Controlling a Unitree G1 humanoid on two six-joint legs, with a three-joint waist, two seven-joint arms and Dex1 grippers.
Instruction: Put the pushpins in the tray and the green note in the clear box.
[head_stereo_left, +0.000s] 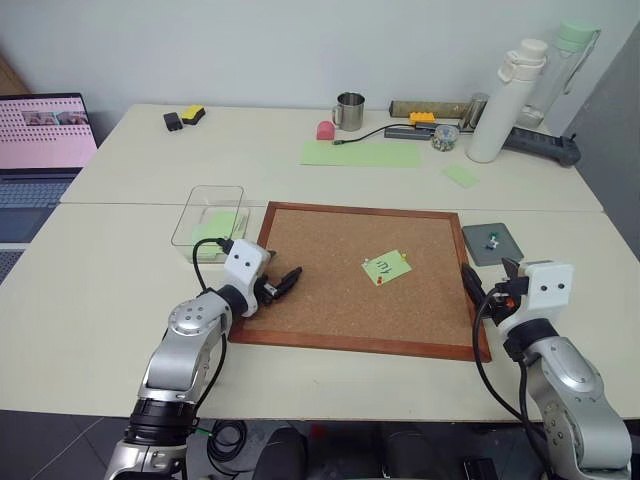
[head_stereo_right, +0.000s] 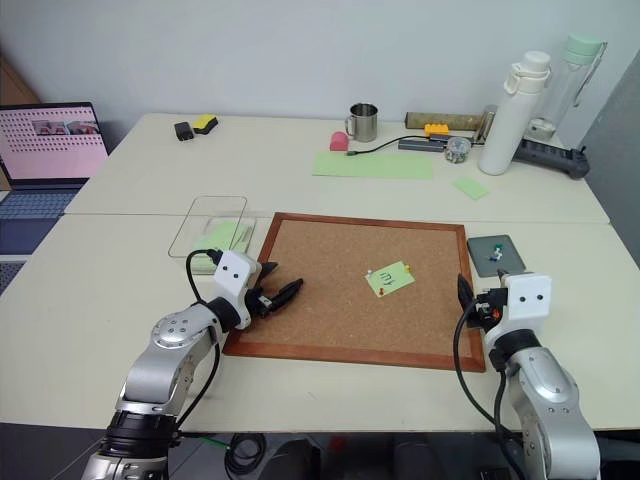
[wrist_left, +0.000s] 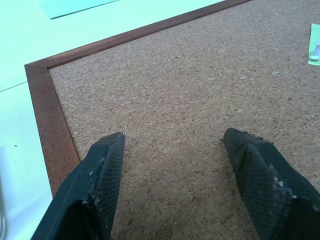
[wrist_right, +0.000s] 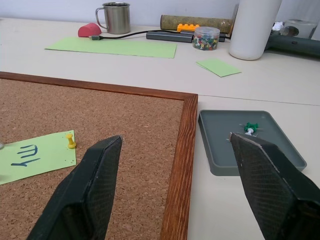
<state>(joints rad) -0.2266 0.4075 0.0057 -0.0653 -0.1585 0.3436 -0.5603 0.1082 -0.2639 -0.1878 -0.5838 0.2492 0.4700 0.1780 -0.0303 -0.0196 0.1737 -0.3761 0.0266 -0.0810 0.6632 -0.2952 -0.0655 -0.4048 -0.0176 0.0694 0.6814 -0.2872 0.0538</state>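
My left gripper (head_stereo_left: 290, 279) hovers over the left part of the cork board (head_stereo_left: 340, 300), just inside its wooden frame, with its two black fingers (wrist_left: 102, 165) spread apart and nothing between them. From my left wrist I see bare cork between the fingertips and the frame's corner just beyond.

My right gripper (wrist_right: 175, 150) sits at the board's right edge, its fingers spread wide and empty. One finger (wrist_right: 95, 180) hangs over the cork, the other over the table beside the tray (wrist_right: 220, 155).

The green note (head_stereo_left: 386, 266) lies flat on the cork, right of the board's middle, with a dark scribble on it. Pushpins hold it: a yellow pin (wrist_right: 71, 141) stands in one corner, a red one (head_stereo_left: 381, 281) shows at its near edge, and a white one (head_stereo_right: 369, 272) at another corner.

The tray, dark grey, rests on the table just beside the board's far right corner, apart from the frame. Inside it lie a green pin (wrist_right: 251, 127) and a white pin (wrist_right: 249, 132), touching or nearly so.

The clear box (head_stereo_left: 190, 215) stands on the table just off the board's far left corner. Something pale green shows through it; I cannot tell whether it lies inside or underneath.
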